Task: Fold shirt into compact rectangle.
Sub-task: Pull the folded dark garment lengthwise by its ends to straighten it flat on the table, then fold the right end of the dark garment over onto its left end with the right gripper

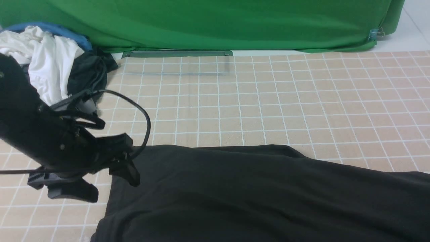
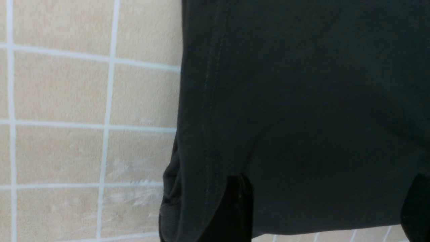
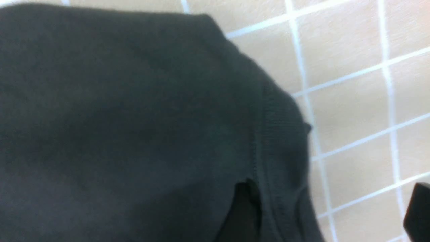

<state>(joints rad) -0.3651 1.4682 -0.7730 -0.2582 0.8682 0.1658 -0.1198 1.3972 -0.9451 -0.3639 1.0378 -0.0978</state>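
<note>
The black shirt (image 1: 255, 195) lies spread flat across the near part of the checked table. My left gripper (image 1: 100, 183) hovers at its far left corner with the jaws wide apart. In the left wrist view the left gripper (image 2: 327, 208) is open over a stitched hem corner of the shirt (image 2: 302, 101), with nothing pinched. The right arm is outside the front view. In the right wrist view the right gripper (image 3: 331, 215) is open. One finger sits against the ribbed edge of the shirt (image 3: 134, 117), the other stands over bare table.
A pile of clothes sits at the back left: a white garment (image 1: 50, 64), a blue one (image 1: 50, 28) and a dark grey one (image 1: 87, 70). A green backdrop (image 1: 215, 23) hangs behind the table. A grey bar (image 1: 176, 53) lies along the far edge.
</note>
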